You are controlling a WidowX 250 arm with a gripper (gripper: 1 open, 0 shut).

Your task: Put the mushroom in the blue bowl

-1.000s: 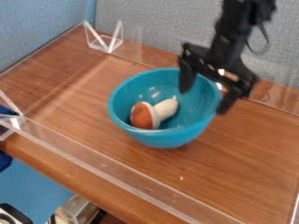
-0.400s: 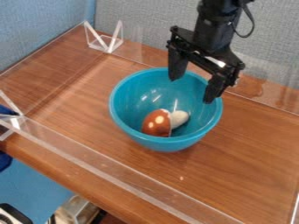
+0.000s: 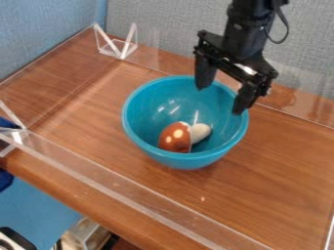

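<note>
The mushroom [image 3: 181, 136] lies on its side on the floor of the blue bowl [image 3: 141, 109], a little toward the bowl's right wall, with the orange-brown cap pointing to the near-left and the cream stem to the far-right. One second ago it was lying more to the left side of the bowl floor, with the gripper just above the right rim; since then it has rolled toward the middle-right and now seems to rest. The gripper [image 3: 224, 85] points down above the far-right rim of the bowl, its two dark fingers [image 3: 244, 100] are spread wide apart and nothing is between them. Compared with the earlier frame, the arm has lifted and moved toward the far edge of the wooden table [image 3: 78, 93], so it no longer reaches into the bowl. I judge from this that the release is finished and the task is in effect done: the mushroom is inside the bowl and free of the gripper. The bowl itself stands in the same place, near the middle of the table, well apart from the clear plastic wall [image 3: 92, 181] along the near edge.
</note>
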